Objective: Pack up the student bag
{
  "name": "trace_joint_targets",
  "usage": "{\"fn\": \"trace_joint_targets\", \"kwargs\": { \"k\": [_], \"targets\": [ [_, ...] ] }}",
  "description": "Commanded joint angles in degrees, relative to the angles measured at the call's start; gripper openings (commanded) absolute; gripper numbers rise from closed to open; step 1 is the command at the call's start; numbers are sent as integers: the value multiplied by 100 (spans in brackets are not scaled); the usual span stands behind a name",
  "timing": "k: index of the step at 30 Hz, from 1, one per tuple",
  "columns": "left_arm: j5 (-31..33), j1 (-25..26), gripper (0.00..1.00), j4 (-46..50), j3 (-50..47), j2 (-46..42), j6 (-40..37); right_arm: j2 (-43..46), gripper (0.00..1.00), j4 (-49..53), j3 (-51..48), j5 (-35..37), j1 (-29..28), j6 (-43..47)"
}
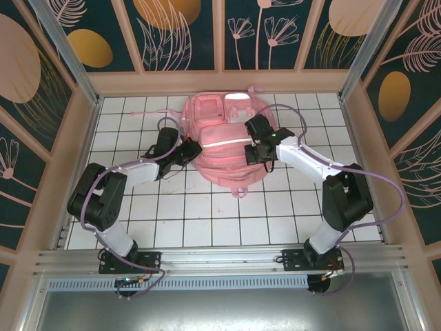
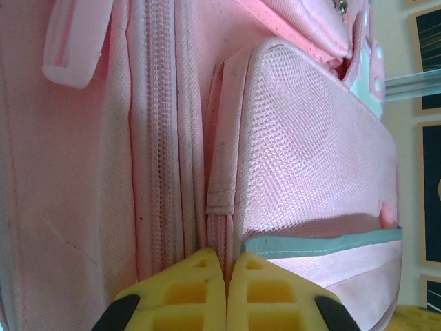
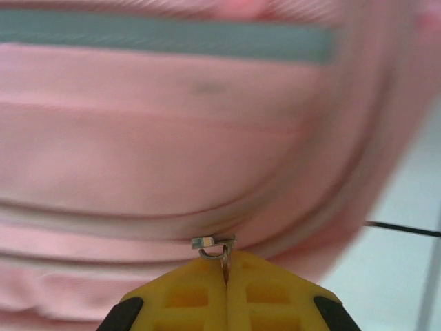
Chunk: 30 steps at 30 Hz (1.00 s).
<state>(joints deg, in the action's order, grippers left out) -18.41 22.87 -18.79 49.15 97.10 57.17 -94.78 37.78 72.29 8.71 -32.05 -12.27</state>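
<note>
My left fingers [image 2: 189, 289] clamped the student bag [image 1: 224, 148] by its seam [image 2: 219, 227], my right fingers [image 3: 265, 293] pinched what seemed its zip pull [image 3: 213, 243], and I judged a steady, straight pull best.

Left arm [image 1: 131, 171]: elbow folded outward, forearm reaching inward. Left claw [image 1: 187, 153] [image 2: 226, 261]: yellow fingertips pressed together, pinching a seam of the student bag [image 2: 310, 138]. Right arm [image 1: 303, 157]: mirrored pose, forearm angled inward. Right claw [image 1: 259, 153] [image 3: 225, 261]: tips closed on a small metal zip pull [image 3: 213, 243].
</note>
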Motion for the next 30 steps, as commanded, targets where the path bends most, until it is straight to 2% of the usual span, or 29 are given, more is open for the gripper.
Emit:
{"fn": "trace_joint_targets", "kwargs": {
  "k": [1,2,4,6,12,15,16,19,21,22,23,27,30],
  "targets": [
    [849,-256,0,335,149,-248,-322,-75,0,897,377,2111,41,63],
    [885,-272,0,377,165,-260,-354,-133,0,908,489,2124,41,28],
    [926,-318,0,407,214,-238,-401,-169,0,785,531,1692,34,104],
    [928,-365,0,394,311,-120,-460,-157,0,632,512,920,-50,178],
    [1009,-465,0,486,1333,758,-912,-53,0,-300,157,-2545,-459,279],
    [891,-533,0,653,1978,1230,-1040,-129,0,-1014,100,-3409,-697,48],
    [779,-563,3,728,2190,1347,-1024,-183,0,-1239,99,-3583,-737,-27],
    [633,-629,52,965,2586,1450,-1030,-479,0,-1848,200,-3855,-819,-168],
    [777,-661,74,1186,2649,1271,-1145,-710,0,-2120,328,-3772,-820,-261],
    [831,-684,80,1299,2653,1179,-1198,-814,0,-2244,387,-3795,-820,-282],
    [865,-701,97,1424,2630,1048,-1273,-921,0,-2389,468,-3800,-820,-332],
    [838,-734,98,1830,2434,567,-1432,-1242,0,-2582,805,-3773,-829,-415],
    [515,-732,99,1834,2050,165,-1130,-1226,0,-2801,810,-3786,-829,-497]
  ]
}}
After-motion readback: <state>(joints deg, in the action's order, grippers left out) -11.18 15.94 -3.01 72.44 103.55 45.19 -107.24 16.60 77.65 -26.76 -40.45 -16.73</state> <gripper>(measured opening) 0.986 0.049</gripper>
